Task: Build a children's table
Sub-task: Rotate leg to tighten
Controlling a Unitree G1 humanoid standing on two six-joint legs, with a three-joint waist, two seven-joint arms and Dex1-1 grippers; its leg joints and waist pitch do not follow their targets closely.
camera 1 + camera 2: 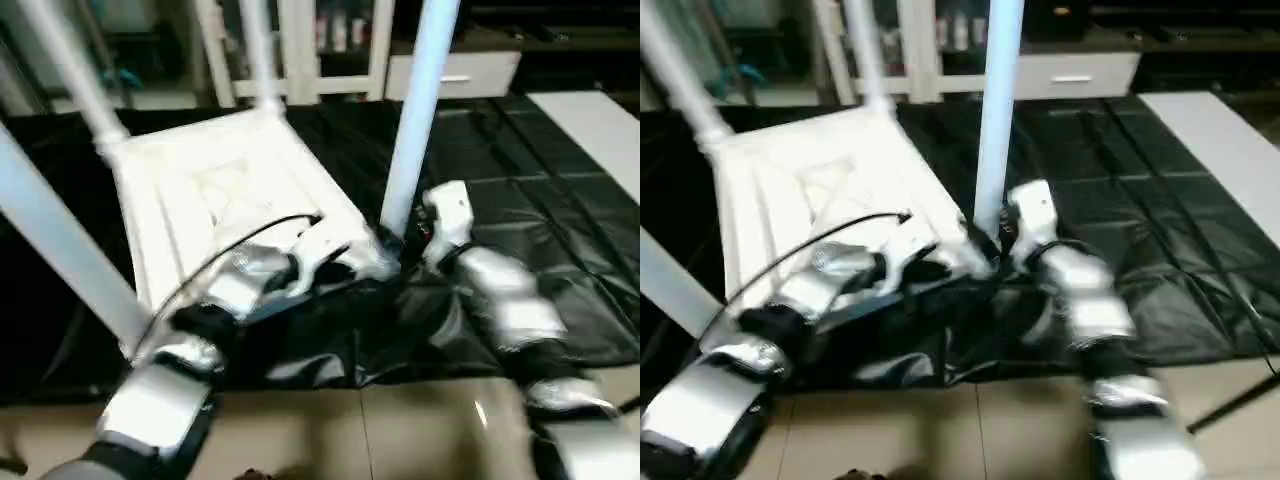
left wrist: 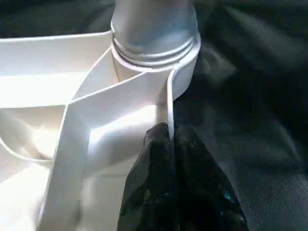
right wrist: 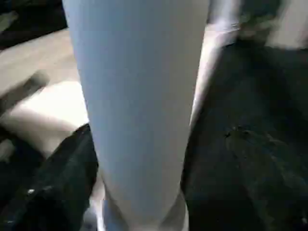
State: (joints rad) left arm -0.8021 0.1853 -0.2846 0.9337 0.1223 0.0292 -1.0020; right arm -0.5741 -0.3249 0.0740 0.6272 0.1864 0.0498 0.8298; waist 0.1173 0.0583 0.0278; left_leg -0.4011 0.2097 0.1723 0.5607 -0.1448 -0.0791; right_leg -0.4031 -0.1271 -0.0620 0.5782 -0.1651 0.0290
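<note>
The children's table [image 1: 215,195] lies upside down on a worktable draped in glossy, creased black sheeting [image 1: 520,200]. It is smooth white moulded plastic. Its square top faces down, and the exposed underside carries thin upright ribs that run diagonally into round corner sockets.

Long tapered tube legs rise from the sockets, with their long axes standing up and away from the top. The near-right leg [image 1: 420,110] stands close to vertical. The two far legs [image 1: 70,70] lean slightly. A fourth leg [image 1: 60,245] slants across the near-left corner.

The left gripper [image 2: 168,139] is shut. In the left wrist view its two black fingers [image 2: 154,178] are pressed together on the thin outer rim wall of the top. The grip sits just short of the corner socket [image 2: 185,77], and the near-right leg enters that socket directly ahead of the fingertips. The leg base there shows a stepped collar of fine rings.

The right gripper [image 1: 405,245] sits low against the base of the same leg, on the side opposite the left gripper. In the right wrist view the tube [image 3: 139,106] runs up between the fingers. One black finger [image 3: 57,183] stands off to the side of it. The pictures do not show whether the jaws are gripping the tube or standing clear of it.

A flat white board [image 1: 595,125] lies on the sheeting, well apart from the right gripper on its outer side.
</note>
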